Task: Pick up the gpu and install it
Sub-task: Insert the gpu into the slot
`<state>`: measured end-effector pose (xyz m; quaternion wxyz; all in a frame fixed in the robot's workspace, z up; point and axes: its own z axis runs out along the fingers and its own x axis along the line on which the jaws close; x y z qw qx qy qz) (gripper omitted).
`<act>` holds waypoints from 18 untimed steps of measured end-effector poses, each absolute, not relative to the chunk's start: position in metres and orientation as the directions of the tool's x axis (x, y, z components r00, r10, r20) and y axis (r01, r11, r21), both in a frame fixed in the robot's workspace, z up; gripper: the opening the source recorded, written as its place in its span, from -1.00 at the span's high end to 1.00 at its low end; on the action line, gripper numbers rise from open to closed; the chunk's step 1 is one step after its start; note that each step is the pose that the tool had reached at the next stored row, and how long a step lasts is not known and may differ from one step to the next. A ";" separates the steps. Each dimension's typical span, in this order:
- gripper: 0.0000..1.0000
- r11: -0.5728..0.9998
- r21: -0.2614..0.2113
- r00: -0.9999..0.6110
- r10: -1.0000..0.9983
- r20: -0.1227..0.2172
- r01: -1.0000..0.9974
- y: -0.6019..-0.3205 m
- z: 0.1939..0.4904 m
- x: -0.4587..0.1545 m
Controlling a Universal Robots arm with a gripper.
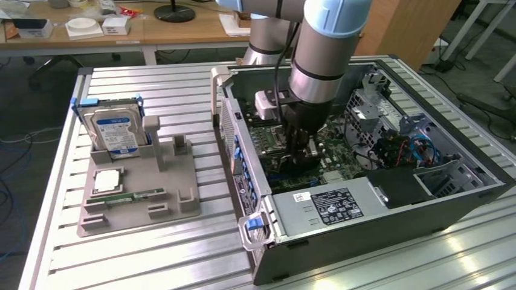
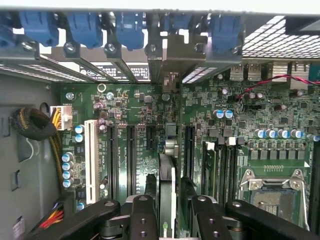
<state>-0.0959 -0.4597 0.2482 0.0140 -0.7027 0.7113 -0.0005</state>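
The gpu (image 2: pixel 167 170) shows edge-on in the wrist view, a thin dark card standing upright in a motherboard slot. Its pale bracket end (image 2: pixel 170 60) reaches the rear slot openings of the case. My gripper (image 2: pixel 167 205) straddles the card from above; its black fingers (image 2: pixel 150 187) stand on either side with a slim gap to the card, so it is open. In the exterior view the gripper (image 1: pixel 303 154) is deep inside the open computer case (image 1: pixel 363 223), low over the motherboard.
On the exterior view's left, a grey holder (image 1: pixel 161 199) carries a silver hard drive (image 1: pixel 117 130), a processor chip (image 1: pixel 107 180) and a green memory stick (image 1: pixel 129 196). Blue slot latches (image 2: pixel 85 25), a white slot (image 2: pixel 91 160), a processor socket (image 2: pixel 272 192) and cables (image 2: pixel 35 125) surround the card.
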 end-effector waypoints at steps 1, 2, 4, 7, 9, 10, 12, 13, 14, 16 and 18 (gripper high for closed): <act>0.33 0.012 -0.022 -0.012 -1.000 -0.019 -1.000 -0.460 0.251 -0.096; 0.33 0.012 -0.024 -0.012 -1.000 -0.019 -1.000 -0.460 0.253 -0.096; 0.33 0.012 -0.027 -0.012 -1.000 -0.019 -1.000 -0.460 0.257 -0.096; 0.33 0.012 -0.033 -0.012 -1.000 -0.019 -0.999 -0.460 0.265 -0.096; 0.33 0.012 -0.037 -0.012 -1.000 -0.019 -0.999 -0.459 0.270 -0.096; 0.33 0.012 -0.039 -0.012 -1.000 -0.019 -0.999 -0.459 0.271 -0.096; 0.33 0.012 -0.041 -0.012 -1.000 -0.020 -0.999 -0.459 0.272 -0.096; 0.36 0.012 -0.041 -0.012 -1.000 -0.020 -0.999 -0.459 0.272 -0.096; 0.49 0.012 -0.041 -0.012 -1.000 -0.020 -0.999 -0.459 0.272 -0.096; 0.61 0.012 -0.041 -0.012 -1.000 -0.019 -0.999 -0.459 0.272 -0.096; 0.80 0.012 -0.041 -0.012 -1.000 -0.019 -0.999 -0.459 0.272 -0.096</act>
